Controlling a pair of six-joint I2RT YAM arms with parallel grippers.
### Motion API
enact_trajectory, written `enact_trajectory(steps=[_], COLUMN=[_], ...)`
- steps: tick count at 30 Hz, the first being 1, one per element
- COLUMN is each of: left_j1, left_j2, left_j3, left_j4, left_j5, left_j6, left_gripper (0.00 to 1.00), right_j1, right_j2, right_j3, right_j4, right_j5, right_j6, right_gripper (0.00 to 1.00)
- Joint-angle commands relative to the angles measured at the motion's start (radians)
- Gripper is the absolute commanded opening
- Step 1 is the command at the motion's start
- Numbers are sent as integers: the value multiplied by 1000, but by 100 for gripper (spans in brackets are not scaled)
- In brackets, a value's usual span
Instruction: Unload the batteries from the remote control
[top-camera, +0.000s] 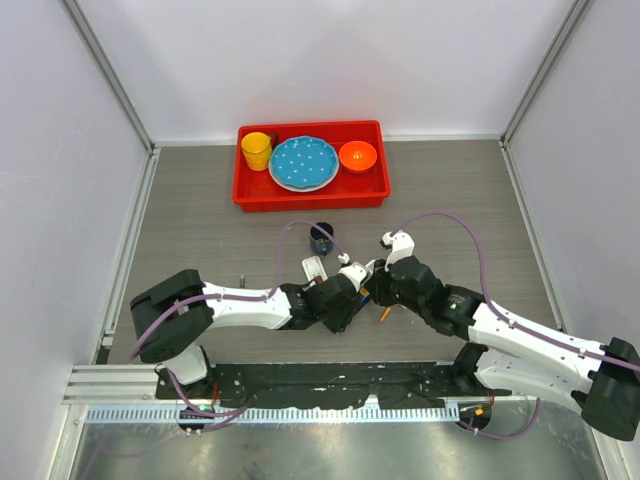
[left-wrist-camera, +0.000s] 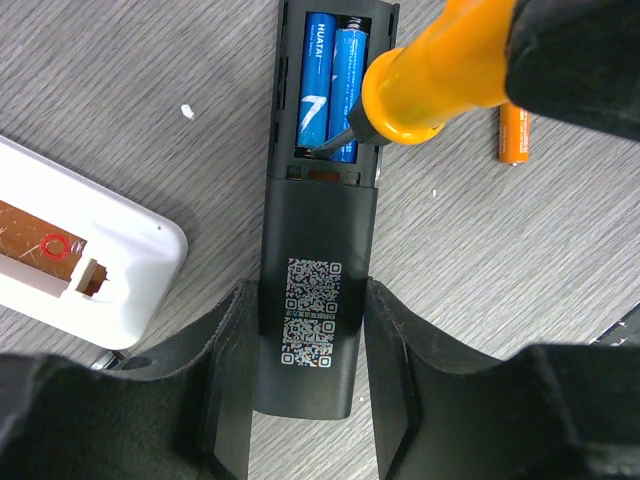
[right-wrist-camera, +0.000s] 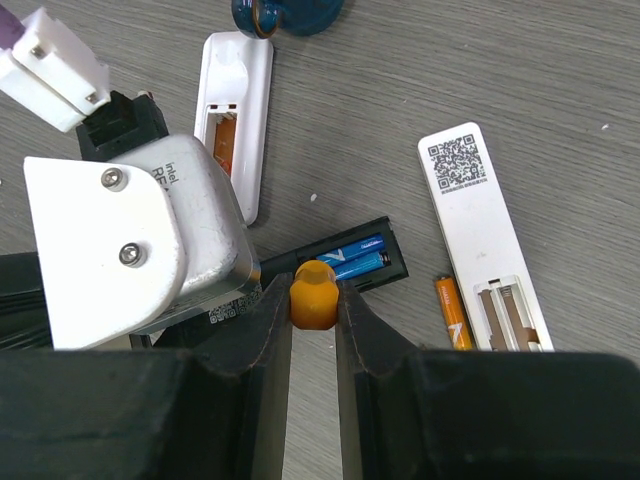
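A black remote (left-wrist-camera: 315, 240) lies face down with its battery bay open. Two blue batteries (left-wrist-camera: 330, 85) sit side by side in the bay; they also show in the right wrist view (right-wrist-camera: 355, 257). My left gripper (left-wrist-camera: 311, 297) is shut on the black remote's lower end, one finger on each side. My right gripper (right-wrist-camera: 312, 292) is shut on an orange-handled screwdriver (right-wrist-camera: 315, 297). The screwdriver's dark tip (left-wrist-camera: 335, 143) rests at the near end of the blue batteries. One orange battery (left-wrist-camera: 514, 133) lies loose on the table beside the remote, also in the right wrist view (right-wrist-camera: 452, 312).
Two white remotes lie face down with open bays, one (right-wrist-camera: 235, 110) past the left gripper, one (right-wrist-camera: 482, 235) to the right. A dark blue cup (top-camera: 321, 237) stands behind them. A red tray (top-camera: 310, 197) at the back holds a yellow cup (top-camera: 257, 150), blue plate (top-camera: 304, 162) and orange bowl (top-camera: 357, 155).
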Motion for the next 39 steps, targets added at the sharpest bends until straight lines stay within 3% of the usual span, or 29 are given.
enact_trajectory(steps=[1,14,23,31,39], left_j1=[9,15,15,15,15], left_j2=[75,49,58,57,57], left_j3=[-69,-84,-81,-83,-78], left_j4=[-164,-188,-188,-185,-199], left_j5=[59,35,36,41,9], left_j6=[-40,-62,-60,-57,-59], left_gripper=[0,0,0,0,0], right_j1=[2,2,1,-86,-249], right_j2=[12,-5,-35,10,-30], right_j3=[9,103,120,106,86], right_j4=[-66,-97,-25,0,2], right_j5=[-5,175,229,95,-207], right_j6=[11,-21,-68,-113,-127], right_gripper=[1,1,1,1,1])
